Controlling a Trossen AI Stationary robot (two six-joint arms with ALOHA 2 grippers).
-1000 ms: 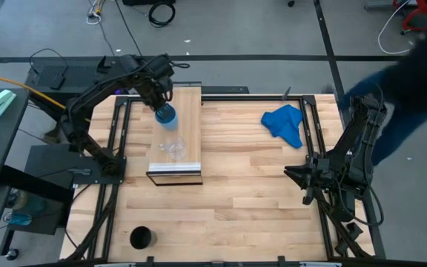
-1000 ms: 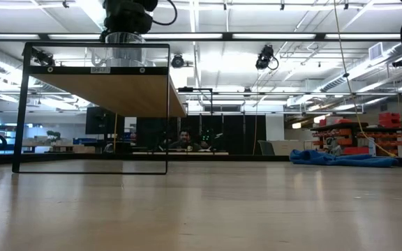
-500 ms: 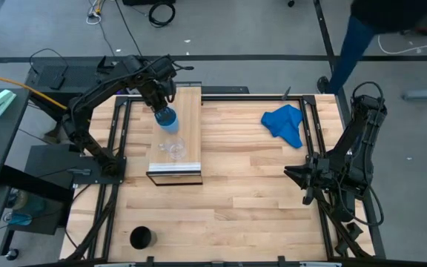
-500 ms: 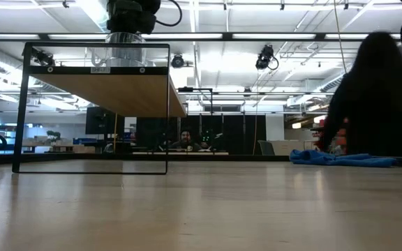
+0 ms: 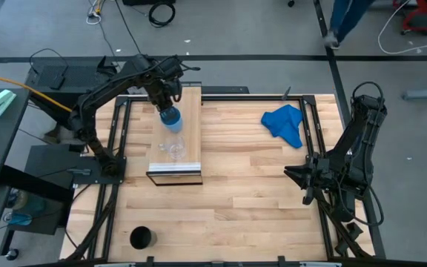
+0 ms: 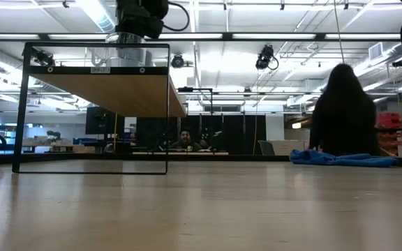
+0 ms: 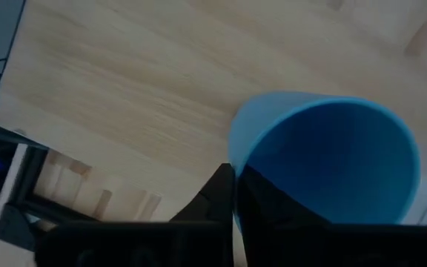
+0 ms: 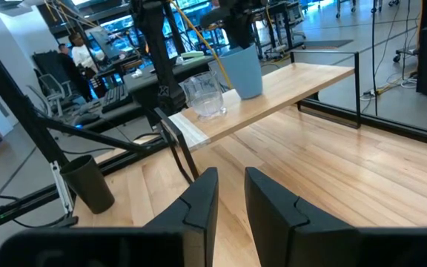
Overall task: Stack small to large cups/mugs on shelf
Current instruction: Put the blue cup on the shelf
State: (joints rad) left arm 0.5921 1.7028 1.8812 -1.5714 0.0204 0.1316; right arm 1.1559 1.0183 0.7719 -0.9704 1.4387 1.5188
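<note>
A bright-blue cup (image 5: 169, 117) is over the far half of the light-wood shelf (image 5: 190, 122), mouth up and slightly tilted in the right wrist view (image 8: 243, 70). My left gripper (image 5: 166, 106) comes down from above and is shut on its rim. The clear glass cup (image 5: 174, 148) stands on its base nearer the shelf's front end (image 8: 202, 96). The black cup (image 5: 141, 238) stands on the tabletop near the front left. My right gripper (image 8: 230, 204) waits open at the table's right side, pointing toward the shelf. My left gripper pinches the blue cup's wall at the rim (image 7: 237, 174), one finger (image 7: 273, 204) inside the cup and one (image 7: 215, 194) outside. The fingers point straight down. The cup hangs slightly tilted, its base at the shelf top; whether it touches the wood I cannot tell.
A crumpled blue cloth (image 5: 285, 124) lies at the far right of the table. The shelf's dark frame (image 6: 167, 104) stands on the tabletop. A person (image 6: 344, 111) is beyond the table's far right. Bare wood lies between shelf and right arm.
My left gripper has shifted a little toward the table's right with the blue cup and rolled slightly about its downward axis; the cup stays over the shelf. A person has walked past behind the table's far right corner.
</note>
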